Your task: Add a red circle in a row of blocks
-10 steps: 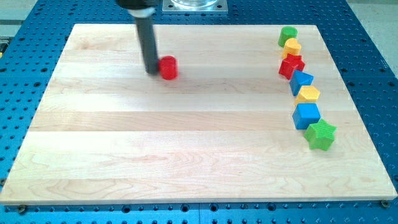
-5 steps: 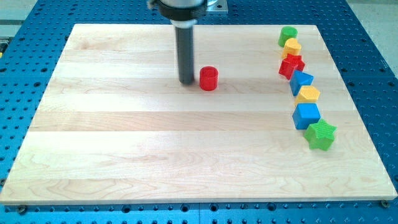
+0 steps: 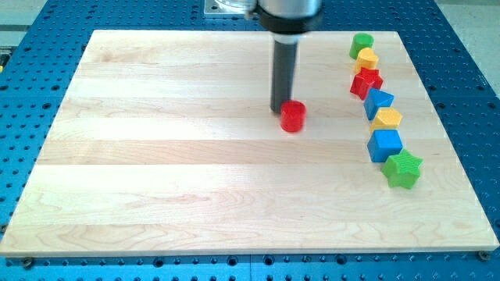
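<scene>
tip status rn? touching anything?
My tip: no claw, nothing held; it sits against the red circle, on its upper-left side in the view.

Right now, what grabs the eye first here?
The dark rod, whose tip sits against the upper-left side of the red circle near the board's middle. Then the curved row of seven blocks along the view's right, running from a green circle at the top to a green star at the bottom.

Wooden board (image 3: 156,172) on blue perforated table (image 3: 31,31); red circle (image 3: 293,117) centre, seven-block row (image 3: 380,109) at 3 o'clock.
</scene>
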